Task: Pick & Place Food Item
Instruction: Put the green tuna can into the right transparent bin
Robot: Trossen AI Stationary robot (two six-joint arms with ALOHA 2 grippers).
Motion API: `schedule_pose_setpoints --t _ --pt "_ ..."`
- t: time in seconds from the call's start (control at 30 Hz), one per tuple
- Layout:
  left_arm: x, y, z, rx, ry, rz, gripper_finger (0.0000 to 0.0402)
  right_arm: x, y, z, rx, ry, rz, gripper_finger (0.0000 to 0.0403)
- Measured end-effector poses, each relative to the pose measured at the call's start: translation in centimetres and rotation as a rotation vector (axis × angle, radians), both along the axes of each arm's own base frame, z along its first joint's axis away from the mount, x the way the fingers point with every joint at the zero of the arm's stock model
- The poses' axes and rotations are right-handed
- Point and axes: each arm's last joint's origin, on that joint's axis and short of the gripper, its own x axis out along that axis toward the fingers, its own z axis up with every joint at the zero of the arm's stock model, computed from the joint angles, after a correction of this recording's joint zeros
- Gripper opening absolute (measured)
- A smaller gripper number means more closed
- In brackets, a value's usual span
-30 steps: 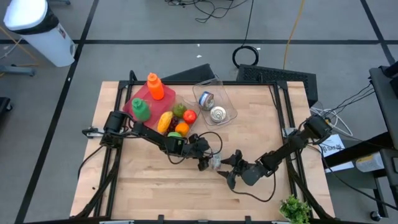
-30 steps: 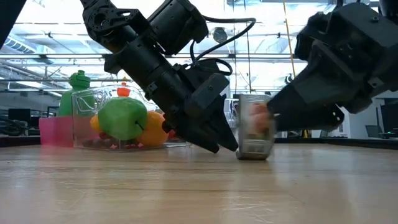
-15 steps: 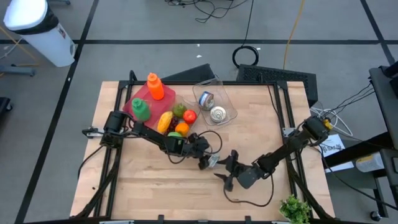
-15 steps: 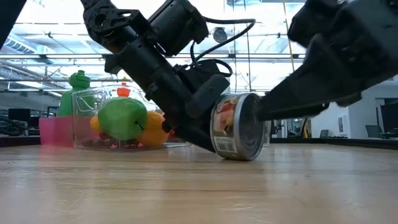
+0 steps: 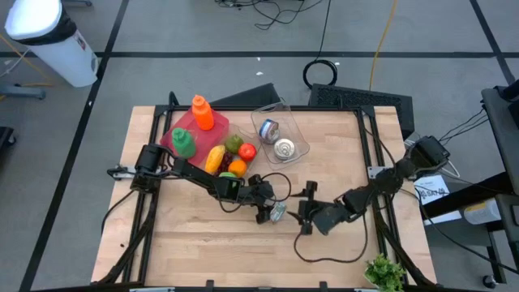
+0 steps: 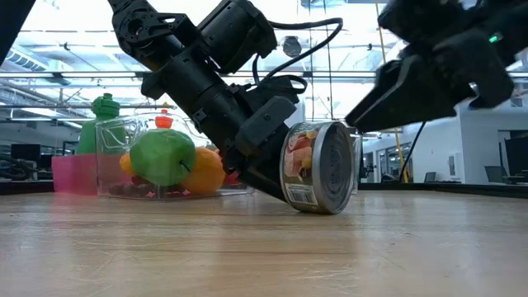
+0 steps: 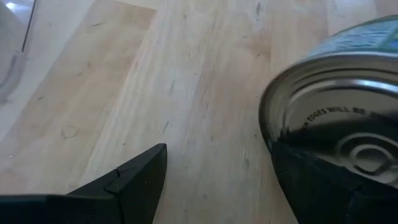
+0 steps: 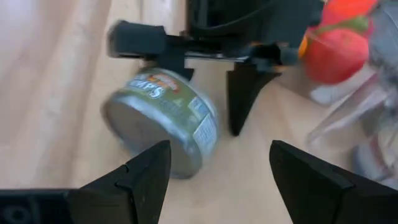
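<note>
A round food can (image 6: 318, 177) with a green label sits tilted on the wood near the table's middle (image 5: 278, 212). My left gripper (image 7: 217, 155) reaches it from the table's left, slanting down, and is open with the can against one finger. My right gripper (image 8: 217, 180) hangs open just right of the can (image 8: 161, 124) and above it (image 6: 404, 82), touching nothing. My left gripper touches the can with one finger (image 7: 336, 186), which lies against the can's flat metal end (image 7: 311, 134). The other finger (image 7: 140, 177) stands well apart from it, so the can is not pinched. The can leans tilted, its lower rim (image 6: 318, 208) on the table.
At the far left are a clear bin of fruit (image 5: 231, 154), a pink tray (image 5: 174, 134) with an orange bottle (image 5: 201, 113) and a green one (image 5: 183, 143). A clear container (image 5: 280, 138) with two cans lies at the far middle. Bare wood stretches along the near edge.
My right gripper has risen away from the can and rolled, drifting slightly toward the far edge, its fingers equally wide. The can, upright a second ago, has tipped onto its lower rim and now leans against my left gripper.
</note>
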Motion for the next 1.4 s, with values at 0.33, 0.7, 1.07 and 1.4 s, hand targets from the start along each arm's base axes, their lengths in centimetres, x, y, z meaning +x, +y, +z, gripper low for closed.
schedule_pose_setpoints --t 0.33,0.7,1.07,1.4 --pt "0.2 -0.3 0.2 -0.039 -0.018 -0.112 0.0301 2.6 -4.2 0.3 -0.014 0.071 0.307 0.0256" --pt "0.2 -0.6 0.3 -0.092 -0.026 -0.173 0.0301 3.4 -6.0 0.6 0.119 0.048 0.567 0.0256" --pt "0.6 0.7 0.5 -0.088 -0.054 -0.131 0.0301 2.9 -4.5 0.4 0.167 0.072 0.597 0.0256" --pt "0.9 4.2 1.0 -0.174 -0.066 0.030 0.0301 2.5 -3.6 0.3 0.172 0.088 0.623 0.0256"
